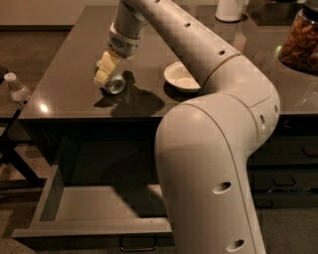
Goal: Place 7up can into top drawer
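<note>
The 7up can (pixel 116 84) lies on its side near the front left of the dark countertop (pixel 64 74), its shiny end facing the camera. My gripper (pixel 106 74) reaches down from above with its cream fingers (pixel 103 75) open just above the can's body. I cannot tell whether the can rests on the counter or hangs just above it. The top drawer (pixel 59 227) stands pulled open below the counter's front edge. Its light grey inside shows nothing in it, and its metal bar handle (pixel 137 244) is at the front. My arm hides the drawer's right part.
A white bowl (pixel 180 77) sits on the counter right of the can. A clear bottle with a white cap (pixel 16 88) stands off the counter's left edge. A jar of nuts (pixel 300 41) and a white container (pixel 229 9) are at the back right. Narrower dark drawers (pixel 288 163) are at right.
</note>
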Available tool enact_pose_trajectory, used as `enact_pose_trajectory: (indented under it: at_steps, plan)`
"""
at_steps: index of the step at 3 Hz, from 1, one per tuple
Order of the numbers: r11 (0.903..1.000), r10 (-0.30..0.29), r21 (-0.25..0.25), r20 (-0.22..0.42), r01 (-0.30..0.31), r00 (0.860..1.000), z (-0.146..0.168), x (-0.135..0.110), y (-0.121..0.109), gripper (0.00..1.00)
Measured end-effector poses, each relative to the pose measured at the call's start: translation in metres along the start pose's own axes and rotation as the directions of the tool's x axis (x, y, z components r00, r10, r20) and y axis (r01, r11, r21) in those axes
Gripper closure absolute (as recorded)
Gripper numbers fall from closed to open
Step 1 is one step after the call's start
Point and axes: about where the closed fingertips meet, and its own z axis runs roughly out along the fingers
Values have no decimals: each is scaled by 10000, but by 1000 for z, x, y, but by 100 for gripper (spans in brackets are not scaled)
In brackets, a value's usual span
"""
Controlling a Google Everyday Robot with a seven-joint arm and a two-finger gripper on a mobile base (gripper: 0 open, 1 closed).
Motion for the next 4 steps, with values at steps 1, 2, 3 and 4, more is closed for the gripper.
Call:
enact_pose_trajectory:
  at_steps: [1, 2, 3, 4]
  plan:
    - [9996, 257, -147, -99, -259, 9996, 8, 5, -4, 0]
    - [9985, 464, -273, -116, -467, 9989, 15, 12, -9, 19]
    - [9985, 464, -273, -116, -467, 9989, 15, 12, -9, 42]
    - [9985, 464, -273, -116, -467, 9989, 15, 12, -9, 65]
